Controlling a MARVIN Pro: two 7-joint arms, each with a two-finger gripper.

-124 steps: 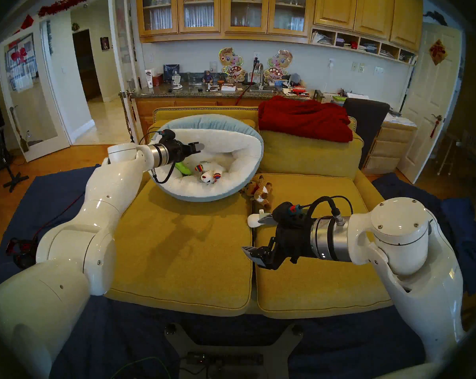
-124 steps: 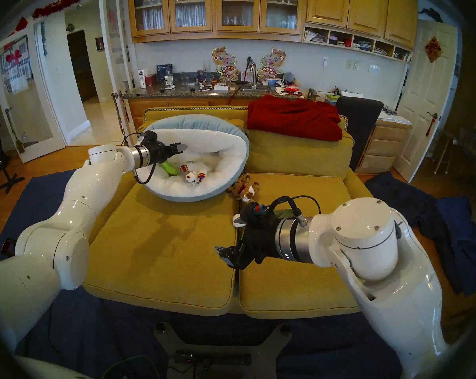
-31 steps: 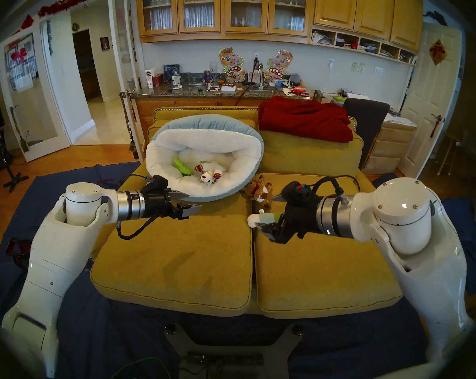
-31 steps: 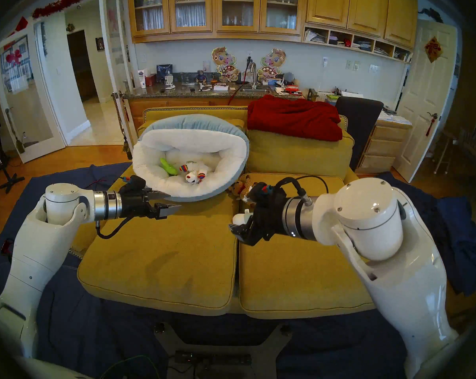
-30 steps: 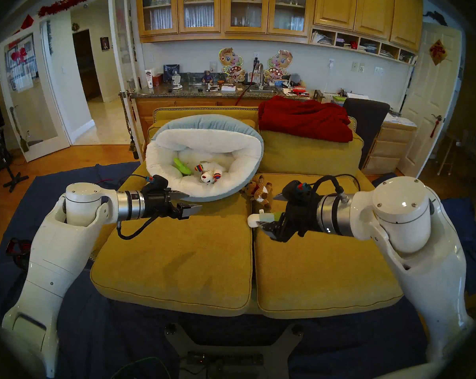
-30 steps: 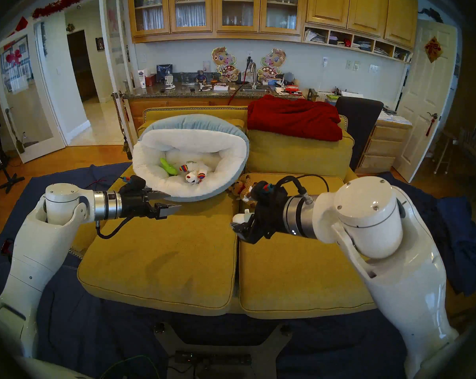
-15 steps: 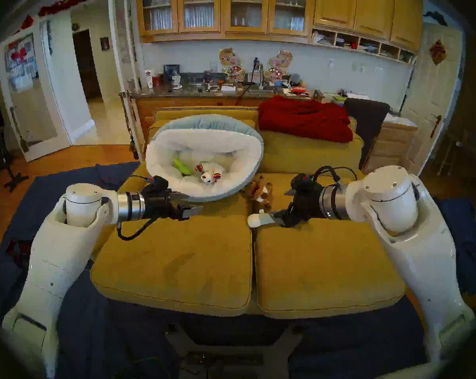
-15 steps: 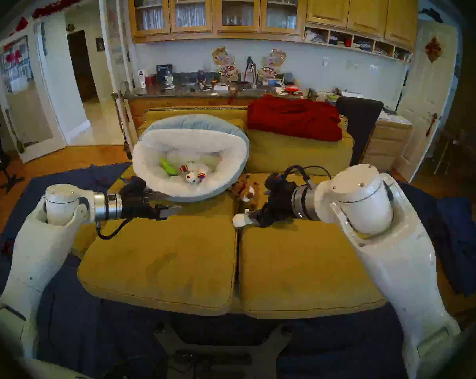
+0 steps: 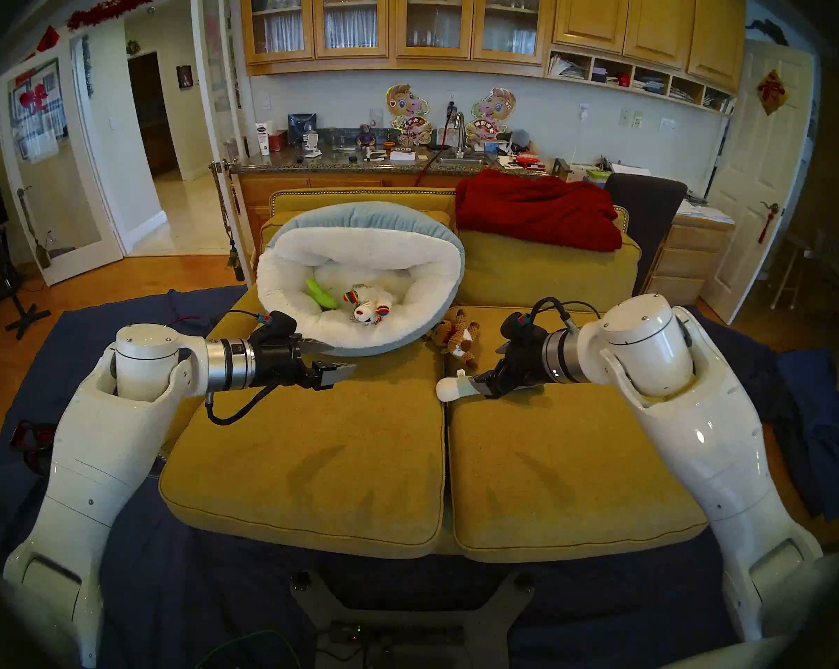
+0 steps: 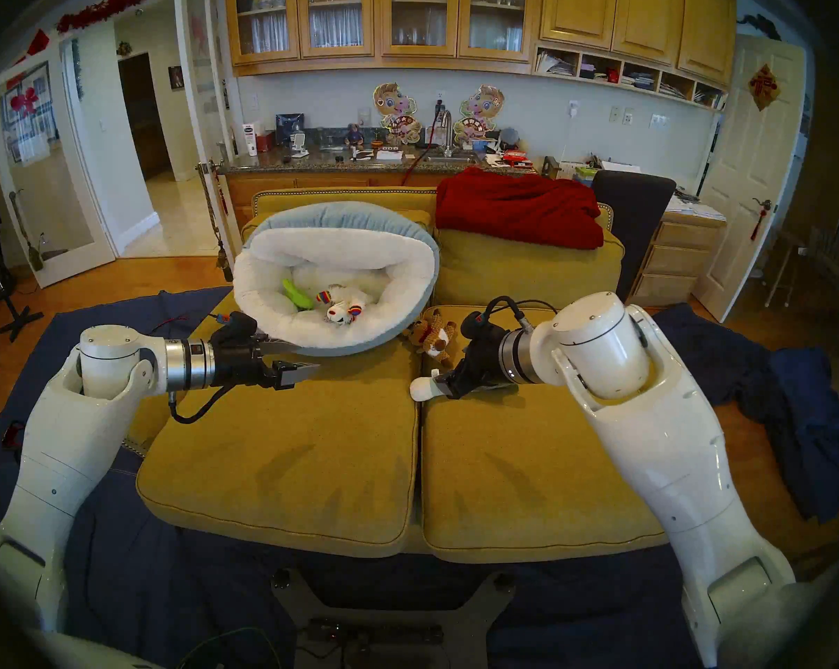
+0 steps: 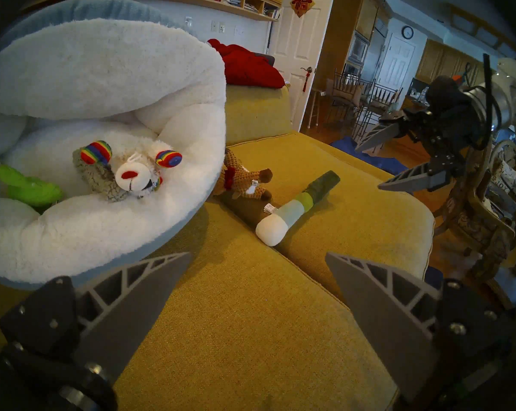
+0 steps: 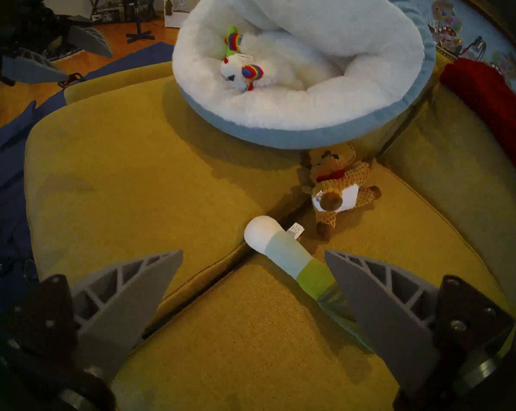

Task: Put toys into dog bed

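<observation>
With its jaws spread and empty, the right gripper [image 12: 253,283] hovers over the striped tube toy [image 12: 292,265] lying just outside the dog bed [image 12: 280,125], apparently needing to descend and close next.

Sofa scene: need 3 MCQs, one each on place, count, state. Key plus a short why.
1. Where does the tube toy lie?
A. in the dog bed
B. on the sofa cushions
C. on the floor

2. How many toys lie outside the dog bed?
A. two
B. three
C. none

3. The right hand is:
A. shut on the tube toy
B. shut, empty
C. open

Key: B, it lies across the seam of the sofa cushions; A, the tube toy and the brown knitted animal; C, its fingers stand apart, gripping nothing.
</observation>
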